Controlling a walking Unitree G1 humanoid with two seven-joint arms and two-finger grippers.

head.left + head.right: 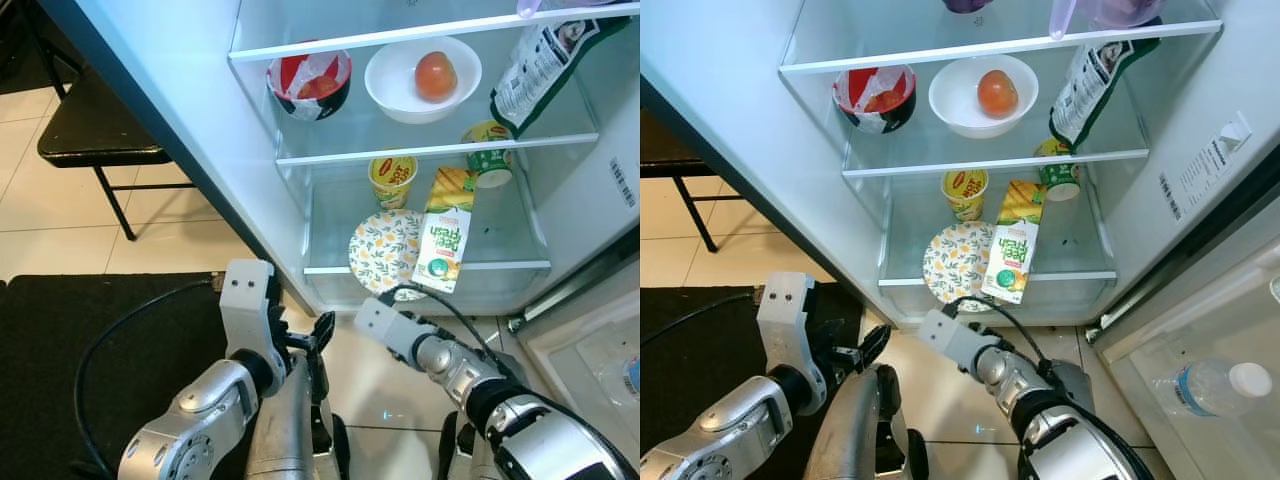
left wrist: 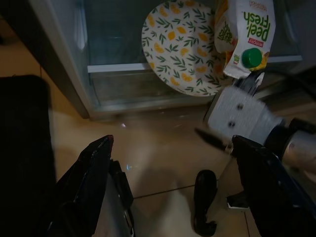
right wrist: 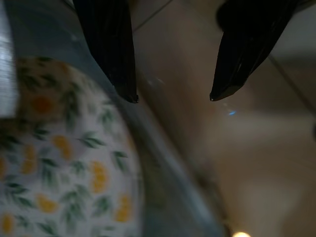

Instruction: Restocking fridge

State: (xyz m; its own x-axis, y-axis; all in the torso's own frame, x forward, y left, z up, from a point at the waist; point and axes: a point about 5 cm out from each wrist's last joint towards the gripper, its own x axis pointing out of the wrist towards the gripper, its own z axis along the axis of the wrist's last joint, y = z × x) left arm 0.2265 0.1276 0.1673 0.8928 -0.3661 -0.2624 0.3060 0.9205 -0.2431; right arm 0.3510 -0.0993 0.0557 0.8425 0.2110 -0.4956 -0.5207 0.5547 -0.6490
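- We judge the juice carton (image 1: pixel 441 237) light and stiff but easily tipped; its flat sides suit a grip.
- It is white and orange with a green cap, leaning on the fridge's (image 1: pixel 180 110) bottom shelf beside a patterned plate (image 1: pixel 385 251).
- Our right gripper (image 3: pixel 173 98) is spread open, empty, at the plate's edge.
- Our left gripper (image 2: pixel 173 163) is likewise open over the floor.

The words "peel fresh" are printed in green on the white juice carton (image 2: pixel 245 37), which is seen just beyond the right gripper (image 3: pixel 174 98), in the lowest compartment of the fridge. On the yellow cup (image 1: pixel 392 180), further in behind the carton, a red logo is seen, but it cannot be read. Small black print is carried by the white and green bag (image 1: pixel 545 70) higher up and by a sticker (image 1: pixel 1203 165) on the fridge wall; both are too small to be read.
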